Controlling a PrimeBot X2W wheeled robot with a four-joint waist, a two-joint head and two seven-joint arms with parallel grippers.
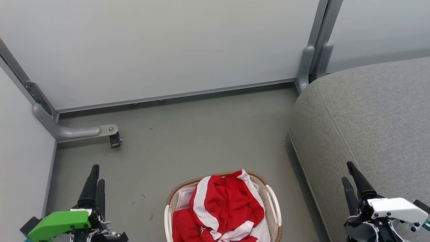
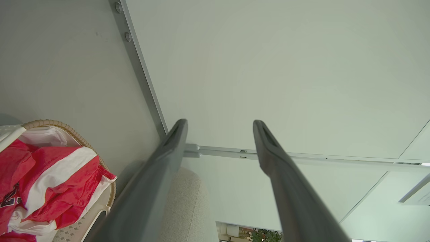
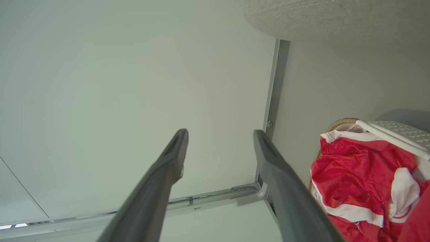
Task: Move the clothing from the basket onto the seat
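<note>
Clothing (image 1: 223,205): you have it heaped in the basket (image 1: 274,201), on the floor (image 1: 188,141).
Seat (image 1: 369,114): just right of your basket.
Left gripper (image 1: 98,173): fingers spread.
Right gripper (image 1: 347,171): fingers spread, above the seat's edge.

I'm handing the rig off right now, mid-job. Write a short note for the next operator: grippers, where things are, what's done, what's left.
Left gripper: open, empty, to the left of the basket, over the floor.
Right gripper: open, empty, to the right of the basket, over the front of the seat.
Clothing: a red and white heap in the basket, which stands on the floor beside the seat.
Done: nothing moved yet; the part of the seat in view carries no clothing.
Left: grasp the clothing, lift it out, lay it on the seat.
</note>
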